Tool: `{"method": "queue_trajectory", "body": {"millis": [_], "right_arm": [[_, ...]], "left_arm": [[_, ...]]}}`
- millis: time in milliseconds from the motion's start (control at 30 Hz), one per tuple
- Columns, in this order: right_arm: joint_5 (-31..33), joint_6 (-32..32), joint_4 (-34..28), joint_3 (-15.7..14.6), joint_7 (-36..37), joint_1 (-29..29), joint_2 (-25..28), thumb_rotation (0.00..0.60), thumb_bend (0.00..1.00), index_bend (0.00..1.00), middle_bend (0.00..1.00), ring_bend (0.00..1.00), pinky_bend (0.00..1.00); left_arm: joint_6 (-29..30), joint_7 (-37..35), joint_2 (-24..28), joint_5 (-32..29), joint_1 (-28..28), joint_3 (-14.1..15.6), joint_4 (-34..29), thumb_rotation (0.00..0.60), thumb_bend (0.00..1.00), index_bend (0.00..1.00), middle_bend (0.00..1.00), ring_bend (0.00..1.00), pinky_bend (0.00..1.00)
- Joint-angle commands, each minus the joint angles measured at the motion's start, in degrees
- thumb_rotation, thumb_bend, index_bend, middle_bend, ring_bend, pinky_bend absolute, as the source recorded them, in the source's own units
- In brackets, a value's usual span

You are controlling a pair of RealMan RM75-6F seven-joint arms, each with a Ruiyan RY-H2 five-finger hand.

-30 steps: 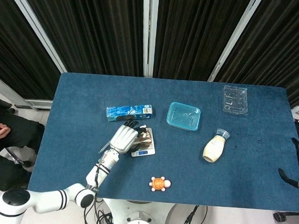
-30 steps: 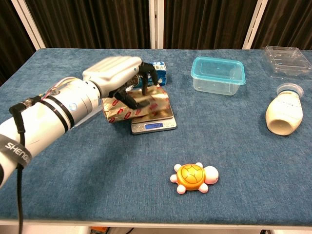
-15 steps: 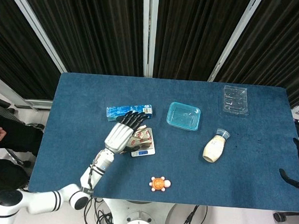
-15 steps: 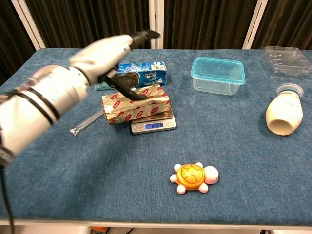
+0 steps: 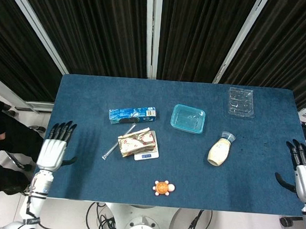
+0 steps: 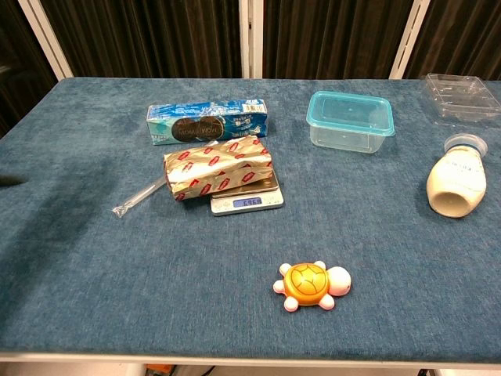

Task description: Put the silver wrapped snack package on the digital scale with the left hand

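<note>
I see the crinkled silver snack (image 6: 218, 167), red-labelled, lying across my flat scale (image 6: 246, 203) at centre frame; left hand (image 5: 54, 145) spread at the cloth's left edge; right hand (image 5: 302, 170) spread too.

Blue table (image 6: 94, 266) with digital scale (image 6: 247, 202), cookie box (image 6: 207, 121), teal container (image 6: 349, 120), toy turtle (image 6: 312, 285).

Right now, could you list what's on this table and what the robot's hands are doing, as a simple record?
snack package: silver, lying on the digital scale, overhanging its left side
scale display: lit, digits unreadable
left hand: at the table's left edge, fingers spread, holding nothing
right hand: at the right edge, holding nothing
other items: cookie box, teal container, turtle toy, bottle
</note>
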Motion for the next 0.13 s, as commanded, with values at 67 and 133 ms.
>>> {"method": "queue_trajectory", "body": {"millis": [67,133], "right_arm": [[-1.51,0.76,1.09,-0.51,-0.95,0.21,-1.11,0.6,0.15,0.0,0.0,0.0,0.0],[-1.66,0.69,1.38,-0.77,-1.53,0.2,-1.63,0.6,0.13,0.0,0.0,0.0,0.0]], "left_arm": [[4.65,-8.28,2.96,1.59,6.57,4.39,5.69,0.6,0.12,0.0,0.0,0.0,0.0],[5.57,-9.47,3.2,2.06,7.77,4.58,6.85,0.6,0.12,0.0,0.0,0.0,0.0]]}}
